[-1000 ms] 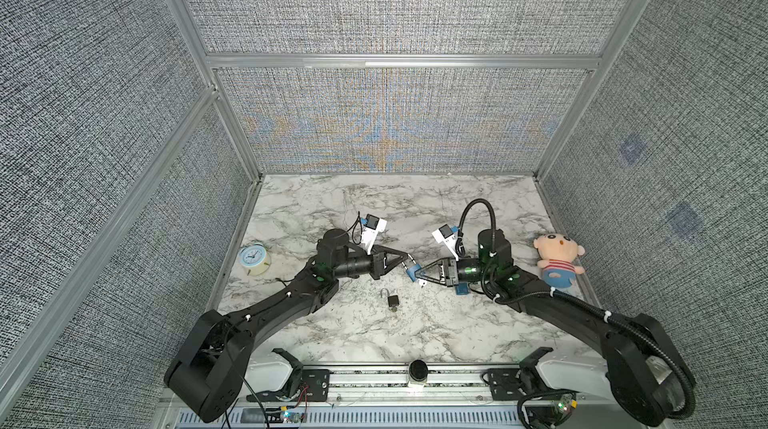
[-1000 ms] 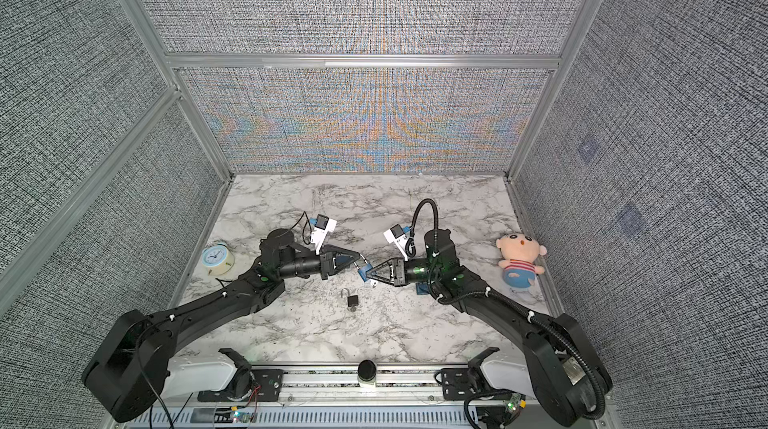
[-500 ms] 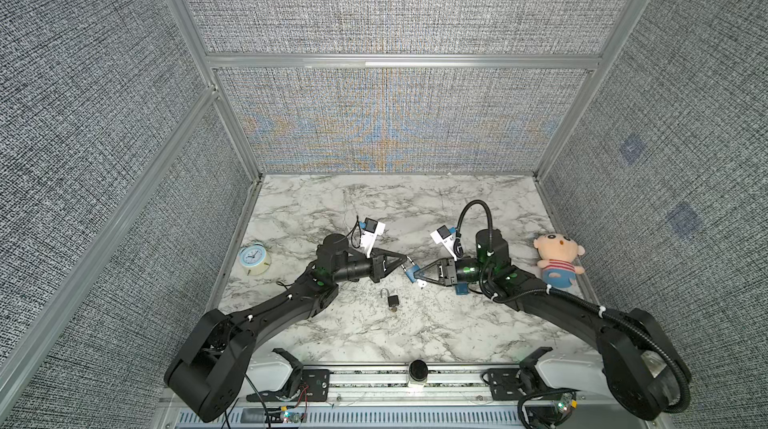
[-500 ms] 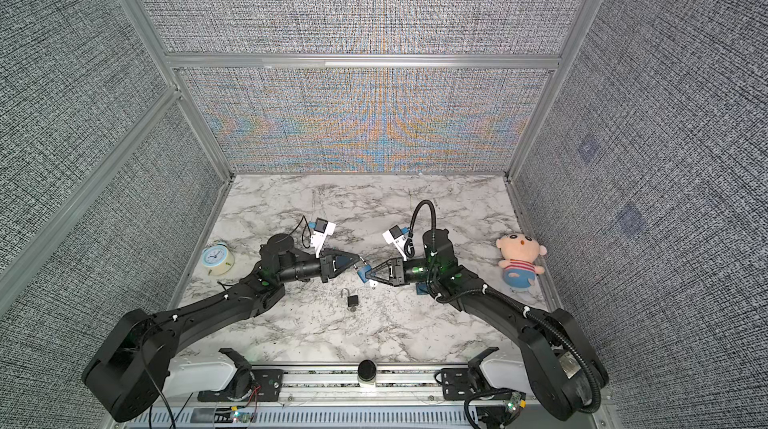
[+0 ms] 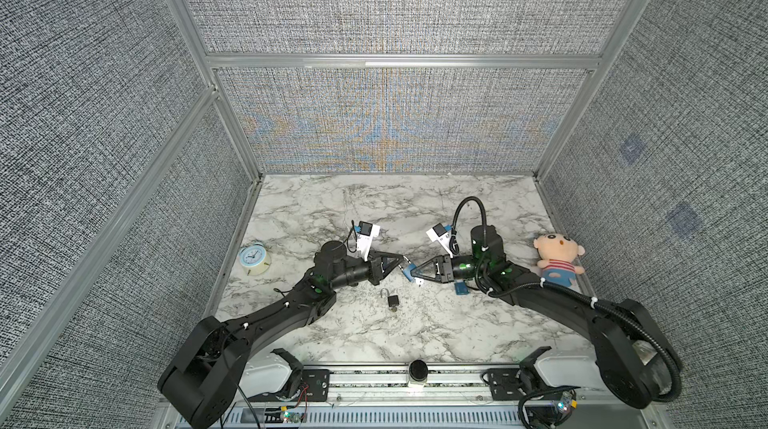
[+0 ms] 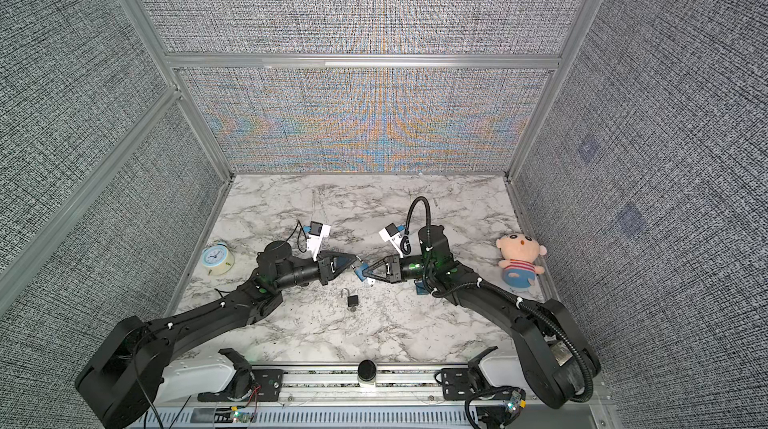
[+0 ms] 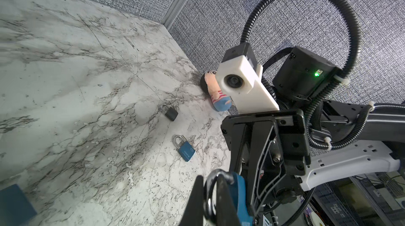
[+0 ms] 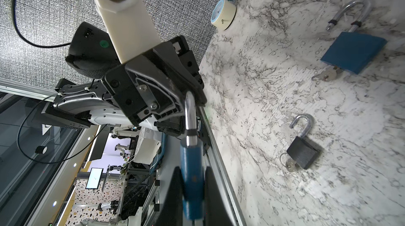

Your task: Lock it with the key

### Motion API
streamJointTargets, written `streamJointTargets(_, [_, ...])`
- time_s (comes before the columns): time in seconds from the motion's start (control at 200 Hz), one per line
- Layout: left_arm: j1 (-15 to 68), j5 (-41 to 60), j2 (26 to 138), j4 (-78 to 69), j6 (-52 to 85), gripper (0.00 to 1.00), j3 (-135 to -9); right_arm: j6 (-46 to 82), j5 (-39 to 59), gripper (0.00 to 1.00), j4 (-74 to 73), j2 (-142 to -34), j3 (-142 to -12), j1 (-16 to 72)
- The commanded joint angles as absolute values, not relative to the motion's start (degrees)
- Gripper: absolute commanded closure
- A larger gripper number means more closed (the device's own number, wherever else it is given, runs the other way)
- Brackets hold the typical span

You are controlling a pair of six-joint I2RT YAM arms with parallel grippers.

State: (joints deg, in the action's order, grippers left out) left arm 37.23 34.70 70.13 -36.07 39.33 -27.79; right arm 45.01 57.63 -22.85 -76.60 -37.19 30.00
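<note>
Counting three padlocks [image 8: 192, 181] [image 8: 352, 51] [image 8: 303, 153]; one clock [image 8: 223, 14]; one doll [image 5: 557, 258]

left black robot arm [image 5: 282, 315]: low, reaching inward | left black gripper [image 5: 401, 269]: pinched tight | right black robot arm [image 5: 544, 300]: low, reaching inward | right black gripper [image 5: 412, 276]: pinched tight, tip-to-tip with left

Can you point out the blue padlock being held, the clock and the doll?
held blue padlock [image 8: 191, 170]: right wrist view, on its blue body.
clock [image 5: 252, 257]: in a top view, on its dial.
doll [image 5: 557, 245]: in a top view, on its face.
</note>
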Motion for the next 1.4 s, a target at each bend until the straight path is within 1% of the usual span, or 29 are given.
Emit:
streamJointTargets(0.0, [38.4, 41.7, 69.8, -31.4, 38.2, 1.00, -27.1, 45.7, 52.3, 1.00, -32.7, -77.2, -39.1, 30.1])
streamJointTargets(0.475, [39.4, 40.2, 69.0, -31.9, 39.8, 1.00, -26.4, 45.7, 50.9, 1.00, -34.2, -82.1, -41.7, 30.1])
streamJointTargets(0.915, [41.6, 40.2, 71.6, -34.2, 40.5, 1.00, -26.1, 43.7, 49.6, 1.00, -33.6, -82.4, -43.1, 30.1])
streamJointTargets(1.105, [41.7, 37.1, 69.5, -34.9, 40.7, 1.00, -25.0, 42.2, 48.7, 1.00, -30.6, -81.4, -42.7, 30.1])
streamJointTargets(1.291, [41.5, 32.2, 66.8, -29.1, 38.6, 1.00, -27.3, 41.8, 47.9, 1.00, -29.4, -80.3, -40.3, 30.1])
streamJointTargets(1.301, [41.5, 31.9, 66.7, -28.7, 38.5, 1.00, -27.5, 41.8, 47.9, 0.99, -29.4, -80.1, -40.2, 30.1])
streamJointTargets(1.361, [41.4, 29.6, 66.2, -26.7, 38.4, 1.00, -28.4, 42.0, 47.9, 0.83, -29.8, -79.6, -39.3, 30.1])
streamJointTargets(1.396, [41.3, 28.2, 65.9, -25.7, 38.9, 1.00, -28.9, 42.1, 48.1, 0.77, -30.1, -79.2, -38.5, 30.0])
